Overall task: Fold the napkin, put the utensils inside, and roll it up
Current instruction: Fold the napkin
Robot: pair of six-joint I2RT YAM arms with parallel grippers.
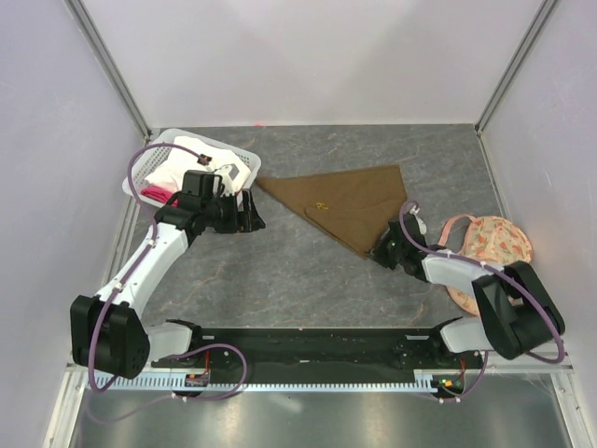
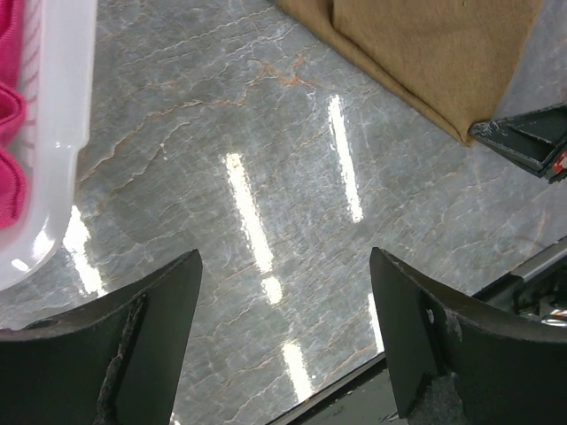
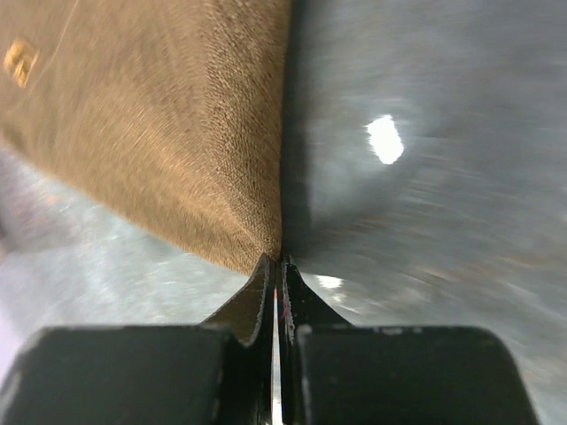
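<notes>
- So the napkin is lying on the desk, folded into a triangle. The long edge is on the far side and one point aims back toward the arms. The fold step looks done to me.
- The right hand is clenched tight right on that near point. On its wrist cam the cloth runs straight into the closed fingertips and tents up a little, with a shadow beside it. I read that as pinching the corner, probably to tug the fold flat or shift it. How much fabric is really caught, I can't say.
- The left hand is released, jaws wide with nothing between them. It hovers just beside the napkin's left point and next to the white basket. My guess is it's there so it can pin or grab that corner when needed.
- There's a tiny gold speck on top of the cloth. It's too small to tell if it's the spoon or just a mark, so I wouldn't count the utensil step as done.
- A peach floral fabric sits off to the right by the right arm, apart from the napkin. Doesn't look like part of this.
- Watch-out: soft cloth held by just the tip could slip out.
</notes>
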